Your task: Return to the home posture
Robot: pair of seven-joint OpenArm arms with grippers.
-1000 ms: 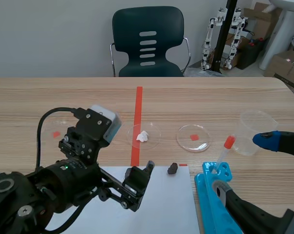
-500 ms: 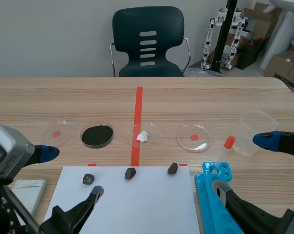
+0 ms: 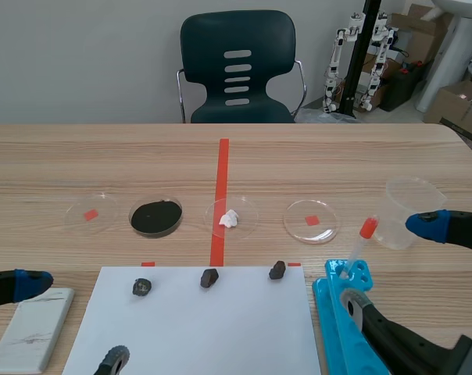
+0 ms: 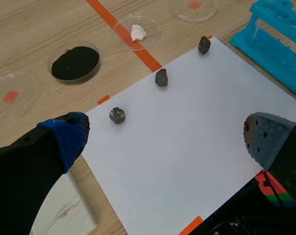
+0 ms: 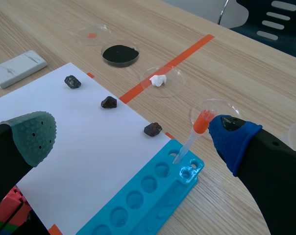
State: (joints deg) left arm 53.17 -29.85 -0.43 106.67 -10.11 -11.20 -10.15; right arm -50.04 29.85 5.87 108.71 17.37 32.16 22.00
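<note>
hovering over the near edge of the table (image 3: 337,156), the left gripper (image 4: 165,134) is gaping wide above the white sheet (image 4: 187,127), pinching nothing; the right gripper (image 5: 133,134) is gaping likewise by the blue rack (image 5: 153,196). seemingly no object is needing a hold.

I'm working in a lab, a robotics test room by the look of it. The wooden bench (image 3: 337,156) is marked with an orange-red tape line (image 3: 221,195) and carries labware: clear petri dishes (image 3: 311,220), a blue tube rack (image 3: 331,312) at its near right edge with an orange-capped dropper (image 3: 360,241) leaning in it, a plastic beaker (image 3: 410,201), and small stones (image 3: 209,277) on a white sheet (image 3: 220,328). Beyond the far edge stand a dark chair (image 3: 237,66), small white humanoid robots (image 3: 379,55) and cardboard boxes (image 3: 459,105).
</note>
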